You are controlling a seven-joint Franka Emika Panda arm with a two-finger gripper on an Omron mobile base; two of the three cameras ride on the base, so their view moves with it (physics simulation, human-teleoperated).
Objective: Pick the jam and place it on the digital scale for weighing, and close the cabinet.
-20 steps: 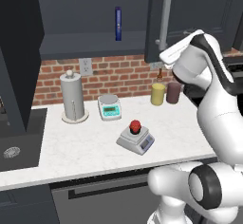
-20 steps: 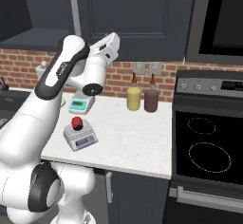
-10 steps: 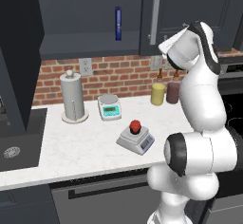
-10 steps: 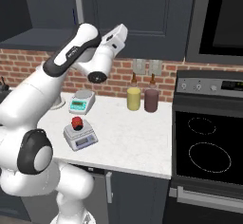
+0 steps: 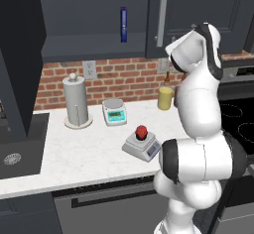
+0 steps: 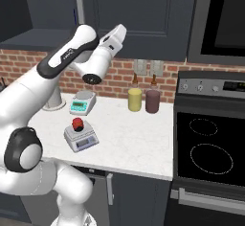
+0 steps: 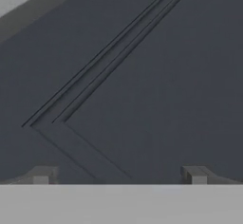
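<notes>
- The cabinet (image 5: 89, 15) is standing with its left door (image 5: 20, 54) swung open; closing it is, I judge, the step in hand.
- The digital scale (image 5: 142, 147) is sitting on the tabletop (image 5: 89, 153), carrying the jam (image 5: 141, 132) (placing looks done).
- The tool (image 7: 118, 175) is facing a door panel, spread wide, holding nothing; next it needs to reach that open door.

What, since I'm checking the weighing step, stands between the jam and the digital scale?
Nothing visible does: the jam already sits upright on the platform of the digital scale, out on the counter.
</notes>
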